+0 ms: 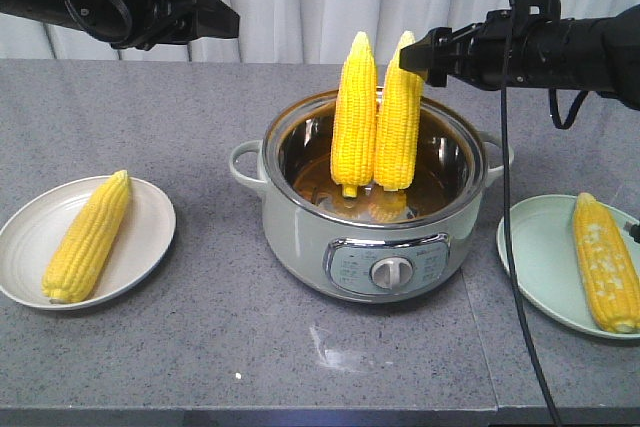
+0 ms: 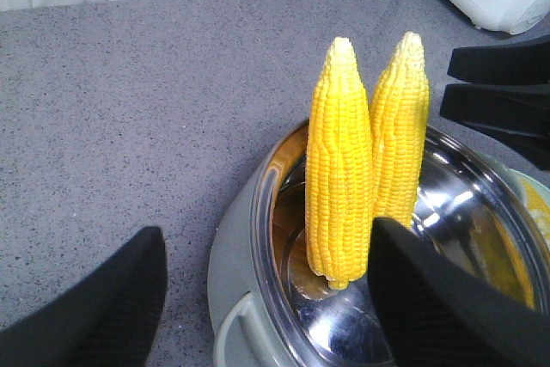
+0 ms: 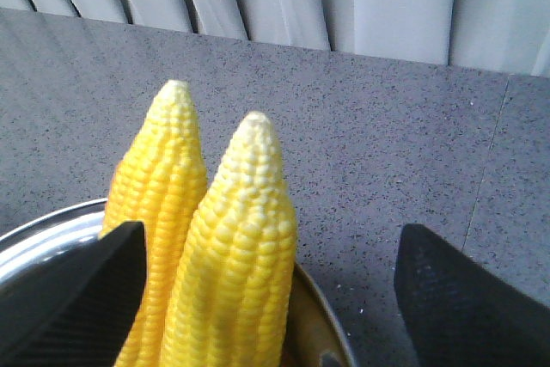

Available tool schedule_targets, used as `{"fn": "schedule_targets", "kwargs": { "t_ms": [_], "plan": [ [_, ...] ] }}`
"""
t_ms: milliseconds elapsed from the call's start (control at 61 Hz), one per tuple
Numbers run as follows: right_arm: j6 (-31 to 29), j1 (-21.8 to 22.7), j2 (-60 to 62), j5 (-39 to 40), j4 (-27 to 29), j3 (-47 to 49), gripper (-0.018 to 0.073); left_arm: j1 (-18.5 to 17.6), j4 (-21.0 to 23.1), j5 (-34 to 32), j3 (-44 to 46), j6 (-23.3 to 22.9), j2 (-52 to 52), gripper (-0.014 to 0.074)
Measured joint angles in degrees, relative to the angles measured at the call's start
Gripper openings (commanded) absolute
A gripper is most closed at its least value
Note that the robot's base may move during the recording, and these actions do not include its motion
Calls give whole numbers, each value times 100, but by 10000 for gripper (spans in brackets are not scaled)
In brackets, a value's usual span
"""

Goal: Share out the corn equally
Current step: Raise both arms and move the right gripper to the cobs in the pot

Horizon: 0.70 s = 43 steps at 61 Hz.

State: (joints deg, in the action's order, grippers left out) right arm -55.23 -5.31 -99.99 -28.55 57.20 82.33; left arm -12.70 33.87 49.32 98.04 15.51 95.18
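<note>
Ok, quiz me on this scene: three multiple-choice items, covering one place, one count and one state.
1. The two upright cobs stand in: A the pot; B a basket; C a sink.
2. The left plate and right plate each hold: A no cob; B one cob; C two cobs.
3. The right end effector is: A shut on a cob; B shut on a handle; C open.

A, they rise out of the pot. B, one plated cob on the left and one on the right. C, the right wrist view shows its fingers wide apart.
</note>
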Motion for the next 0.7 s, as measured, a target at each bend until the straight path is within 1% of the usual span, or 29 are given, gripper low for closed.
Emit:
{"fn": "schedule_targets", "kwargs": {
  "t_ms": [541, 705],
  "plan": [
    [-83, 0, -251, 31, 121, 0, 567, 0, 0, -5, 0, 0, 0, 482],
    [-246, -148, -305, 138, 150, 0, 561, 0, 0, -5, 0, 0, 0, 482]
  ]
}}
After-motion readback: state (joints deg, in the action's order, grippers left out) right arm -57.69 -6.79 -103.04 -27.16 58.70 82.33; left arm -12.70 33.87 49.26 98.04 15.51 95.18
